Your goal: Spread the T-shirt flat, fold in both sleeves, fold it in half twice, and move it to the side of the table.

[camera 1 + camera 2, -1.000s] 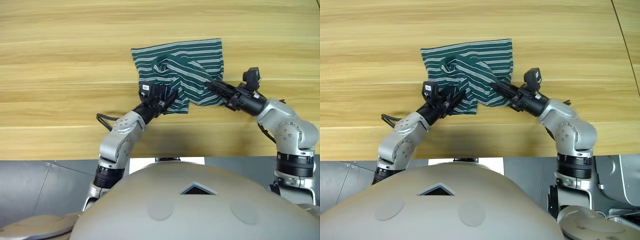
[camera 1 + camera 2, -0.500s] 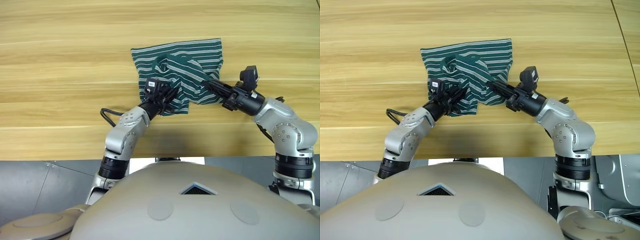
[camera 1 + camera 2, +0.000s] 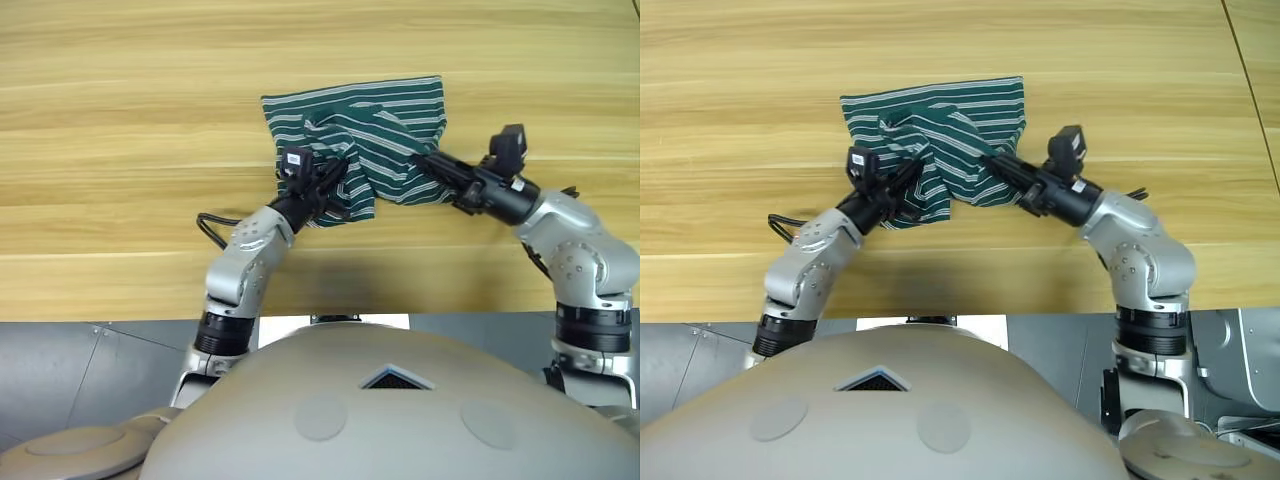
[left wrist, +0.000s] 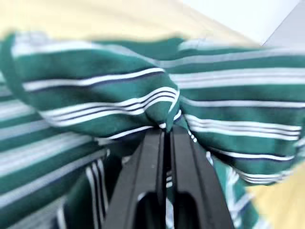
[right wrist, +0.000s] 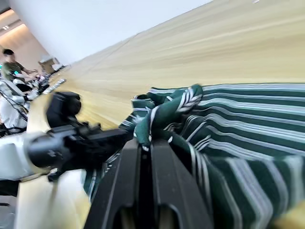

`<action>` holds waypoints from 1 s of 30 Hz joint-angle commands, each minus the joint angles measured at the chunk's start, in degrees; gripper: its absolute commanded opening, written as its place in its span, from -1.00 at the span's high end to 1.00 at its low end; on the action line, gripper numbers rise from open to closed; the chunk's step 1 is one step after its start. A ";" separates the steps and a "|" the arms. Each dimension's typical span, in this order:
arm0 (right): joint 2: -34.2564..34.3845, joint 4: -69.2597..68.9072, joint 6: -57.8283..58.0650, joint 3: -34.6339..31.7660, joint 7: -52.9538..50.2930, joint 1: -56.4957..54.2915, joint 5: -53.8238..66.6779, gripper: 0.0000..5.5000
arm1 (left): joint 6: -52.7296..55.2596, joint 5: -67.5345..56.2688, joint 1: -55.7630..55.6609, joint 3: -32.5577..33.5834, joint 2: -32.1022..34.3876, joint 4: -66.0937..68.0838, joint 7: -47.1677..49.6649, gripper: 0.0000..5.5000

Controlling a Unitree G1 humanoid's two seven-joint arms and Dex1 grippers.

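A green T-shirt (image 3: pixel 372 130) with white stripes lies bunched in the middle of the wooden table (image 3: pixel 120 150), its far edge flat and its near part lifted in folds. My left gripper (image 3: pixel 337 176) is shut on a fold at the shirt's near left part; up close the fabric (image 4: pixel 162 112) is pinched between the fingertips. My right gripper (image 3: pixel 420 159) is shut on a fold at the near right part, where a knot of cloth (image 5: pixel 162 114) sits between its fingertips. The left gripper (image 5: pixel 102 138) is also in the right wrist view, farther off.
The table's near edge (image 3: pixel 100 318) runs across just in front of my arms. Bare wood lies to the left, right and behind the shirt. A seam in the tabletop (image 3: pixel 1252 90) crosses the far right.
My right gripper has kept its hold on the shirt, and my left gripper, partly open before, has closed on it. The left one has moved farther up the cloth and the right one shifted slightly right, pulling the folds apart a little.
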 commanded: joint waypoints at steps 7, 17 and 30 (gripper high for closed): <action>-16.94 15.33 -34.65 -9.62 33.38 2.03 -8.68 0.99 | -10.06 -6.92 12.86 21.60 23.68 -8.72 -25.14 1.00; -9.74 38.42 -43.91 3.22 25.72 -21.99 -24.79 0.99 | -13.58 5.21 -12.65 12.68 29.63 15.00 -32.54 1.00; -2.75 88.85 -42.36 6.87 -28.57 -96.52 -43.82 0.99 | -24.63 21.04 -100.70 12.70 29.27 90.32 3.54 1.00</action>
